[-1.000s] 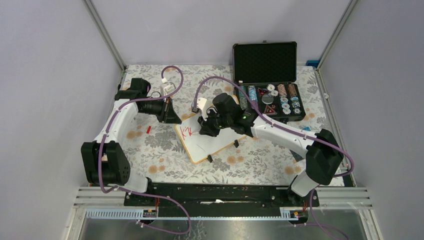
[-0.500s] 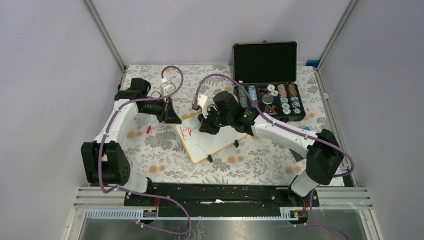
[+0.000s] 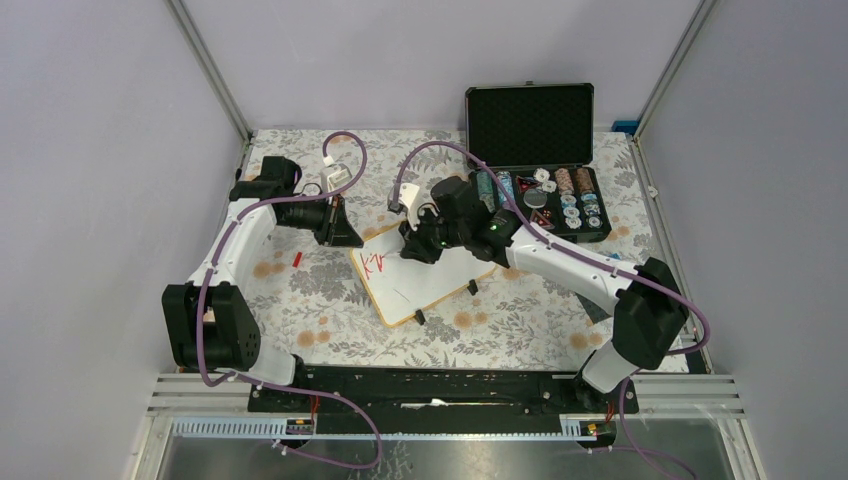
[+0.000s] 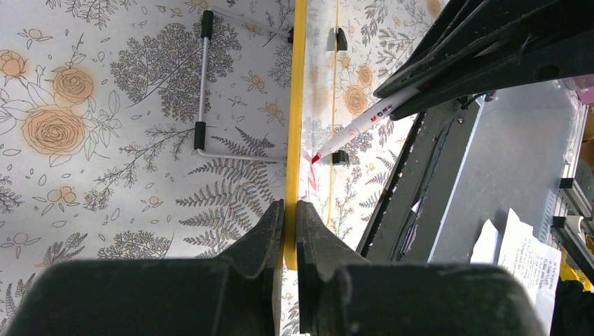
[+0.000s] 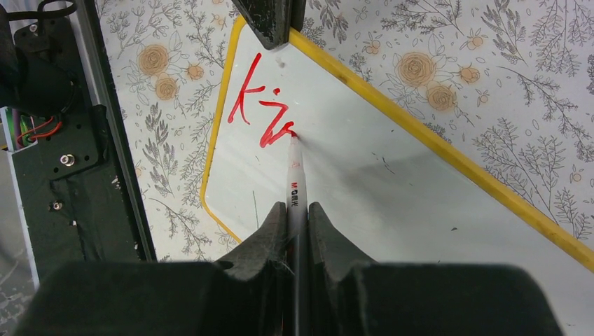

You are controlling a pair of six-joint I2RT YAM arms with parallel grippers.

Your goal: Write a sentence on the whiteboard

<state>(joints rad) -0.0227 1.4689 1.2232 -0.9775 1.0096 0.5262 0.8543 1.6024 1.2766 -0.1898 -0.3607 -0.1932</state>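
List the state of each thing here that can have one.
whiteboard: gripped at its yellow rim, partly written.
red lettering: unfinished, first few letters only.
marker: uncapped, tip on the board.
left claw: shut on the whiteboard.
right claw: shut on the marker.
black case: lid open.

The whiteboard [image 5: 392, 182] is glossy white with a yellow rim. The lettering [image 5: 256, 112] on it is red. The marker [image 5: 295, 189] is white with a red tip and red print. The tablecloth [image 4: 105, 140] is white, patterned with grey ferns and orange roses. At the far right, the case [image 3: 530, 120] is black. The cables [image 3: 345, 150] are purple.
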